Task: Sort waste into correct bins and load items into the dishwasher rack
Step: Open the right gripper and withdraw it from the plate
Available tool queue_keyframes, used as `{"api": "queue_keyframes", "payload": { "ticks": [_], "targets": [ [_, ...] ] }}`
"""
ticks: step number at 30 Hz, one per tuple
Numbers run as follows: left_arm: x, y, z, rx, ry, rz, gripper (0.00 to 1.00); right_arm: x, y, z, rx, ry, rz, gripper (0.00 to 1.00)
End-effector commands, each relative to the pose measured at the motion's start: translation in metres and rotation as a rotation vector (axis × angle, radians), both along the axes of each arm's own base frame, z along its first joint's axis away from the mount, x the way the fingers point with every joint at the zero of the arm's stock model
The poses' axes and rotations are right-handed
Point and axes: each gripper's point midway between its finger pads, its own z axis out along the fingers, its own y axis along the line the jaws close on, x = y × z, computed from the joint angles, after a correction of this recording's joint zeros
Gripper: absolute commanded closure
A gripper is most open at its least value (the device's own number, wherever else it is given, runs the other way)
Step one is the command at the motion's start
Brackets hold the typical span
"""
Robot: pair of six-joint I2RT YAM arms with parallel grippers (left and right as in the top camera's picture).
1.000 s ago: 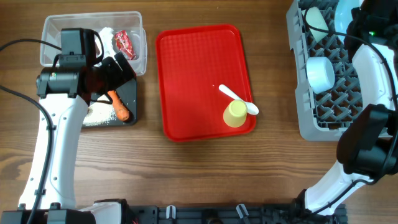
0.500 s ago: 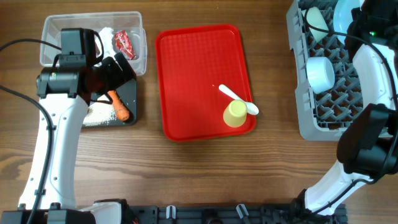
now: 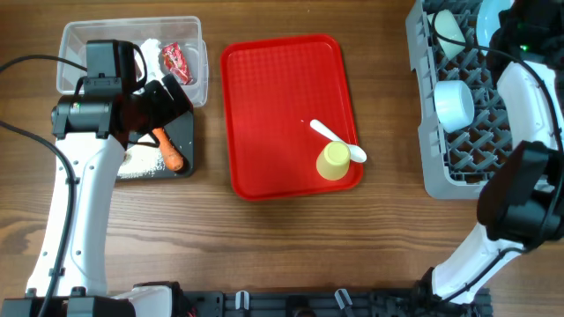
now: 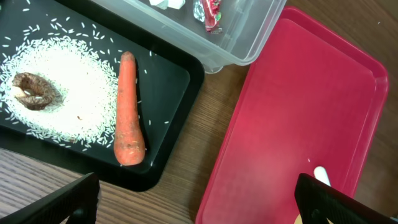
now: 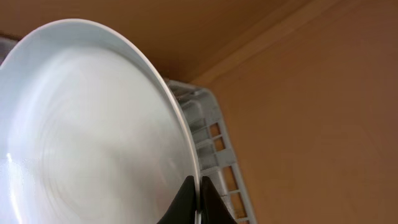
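Observation:
My right gripper (image 5: 198, 198) is shut on the rim of the pale blue plate (image 5: 93, 124) and holds it upright over the grey dishwasher rack (image 3: 427, 132); the plate (image 3: 489, 19) shows at the rack's far end. A pale green bowl (image 3: 448, 28) and a light blue bowl (image 3: 455, 103) sit in the rack. The yellow cup (image 3: 334, 160) and white spoon (image 3: 335, 139) lie on the red tray (image 3: 282, 106). My left gripper (image 4: 196, 199) is open and empty above the black tray (image 4: 168, 81), which holds the carrot (image 4: 127, 109), rice (image 4: 68, 93) and brown lump (image 4: 34, 90). The clear tub (image 3: 79, 44) holds the red wrapper (image 3: 177, 62) and tissue (image 3: 150, 46).
The red tray also shows in the left wrist view (image 4: 292, 124), right of the black tray. Bare wooden table (image 3: 291, 246) lies in front of the trays. The rack stands at the table's right edge.

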Motion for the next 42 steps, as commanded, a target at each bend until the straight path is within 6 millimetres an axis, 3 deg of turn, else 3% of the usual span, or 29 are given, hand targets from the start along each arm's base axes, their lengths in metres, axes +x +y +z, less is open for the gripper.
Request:
{"api": "queue_keyframes", "payload": {
  "ticks": [1, 3, 4, 5, 6, 7, 9, 12, 16, 17, 21, 25, 28, 30, 33, 35, 37, 42],
  "targets": [
    [0.003, 0.002, 0.003, 0.011, -0.009, 0.012, 0.0, 0.009, 0.001, -0.028, 0.026, 0.021, -0.003, 0.96],
    [0.003, 0.002, 0.003, 0.011, -0.009, 0.012, 0.0, 0.01, 0.001, -0.032, 0.029, 0.027, -0.003, 0.95],
    [0.003, 0.001, 0.003, 0.011, -0.009, 0.012, 0.0, 0.01, 0.001, -0.033, 0.031, 0.026, -0.004, 0.88],
    [0.003, 0.002, 0.003, 0.011, -0.009, 0.012, 0.0, 0.01, 0.002, -0.032, 0.045, 0.009, -0.011, 0.59],
    [0.003, 0.002, 0.003, 0.011, -0.009, 0.012, 0.0, 0.01, 0.002, -0.032, 0.048, 0.006, -0.012, 0.41],
    [0.003, 0.001, 0.003, 0.011, -0.009, 0.012, 0.0, 0.01, 0.001, -0.031, 0.054, -0.006, -0.016, 0.17],
    [0.003, 0.002, 0.003, 0.011, -0.009, 0.012, 0.0, 0.012, 0.003, -0.03, 0.089, -0.048, -0.022, 0.0],
    [0.003, 0.002, 0.003, 0.011, -0.009, 0.012, 0.0, 0.011, 0.004, -0.022, 0.133, -0.107, -0.037, 0.0],
    [0.003, 0.002, 0.003, 0.011, -0.009, 0.012, 0.0, 0.005, 0.008, 0.006, 0.165, -0.181, -0.038, 0.0],
    [0.003, 0.002, 0.003, 0.011, -0.009, 0.012, 0.0, 0.001, 0.018, 0.031, 0.189, -0.219, 0.011, 0.0],
    [0.003, 0.002, 0.003, 0.011, -0.009, 0.012, 0.0, -0.009, 0.05, 0.085, 0.297, -0.335, 0.141, 0.0],
    [0.003, 0.002, 0.003, 0.011, -0.009, 0.012, 0.0, -0.028, 0.139, 0.13, 0.554, -0.338, 0.548, 0.0],
    [0.003, 0.001, 0.003, 0.011, -0.009, 0.012, 0.0, -0.06, 0.214, 0.15, 0.786, -0.277, 0.893, 0.0],
    [0.003, 0.001, 0.003, 0.011, -0.009, 0.012, 0.0, -0.085, 0.252, 0.16, 0.947, -0.227, 1.076, 0.0],
    [0.003, 0.001, 0.003, 0.011, -0.009, 0.012, 0.0, -0.11, 0.281, 0.162, 1.199, -0.146, 1.182, 0.0],
    [0.003, 0.001, 0.003, 0.011, -0.009, 0.012, 0.0, -0.116, 0.286, 0.153, 1.286, -0.096, 1.157, 0.0],
    [0.003, 0.002, 0.003, 0.011, -0.009, 0.012, 0.0, -0.12, 0.285, 0.138, 1.322, -0.048, 1.097, 0.0],
    [0.003, 0.002, 0.003, 0.011, -0.009, 0.012, 0.0, -0.124, 0.263, 0.084, 1.342, 0.069, 0.755, 0.0]
  ]
}}
